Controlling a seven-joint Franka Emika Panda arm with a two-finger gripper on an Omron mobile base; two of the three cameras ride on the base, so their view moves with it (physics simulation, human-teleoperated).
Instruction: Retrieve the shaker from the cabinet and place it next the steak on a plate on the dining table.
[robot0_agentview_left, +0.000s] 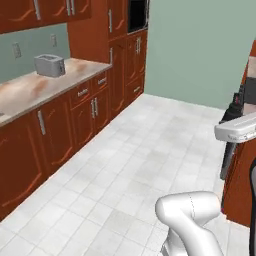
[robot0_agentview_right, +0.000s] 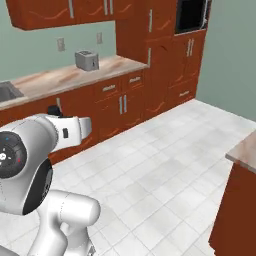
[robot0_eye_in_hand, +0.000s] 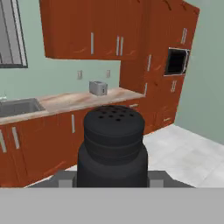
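One shaker (robot0_eye_in_hand: 112, 148) stands upright in the claw (robot0_eye_in_hand: 112, 180), holed top up.

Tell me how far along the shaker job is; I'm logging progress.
Done: the shaker is out of the cabinet, gripped in the jaws in the hand view. In hand: carrying it across the tiled floor, past the counter with the toaster. Left: reaching the dining table and setting it beside the steak's plate.

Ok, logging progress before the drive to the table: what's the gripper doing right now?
Gripper: closed on the black shaker, carrying it clear of the counter.
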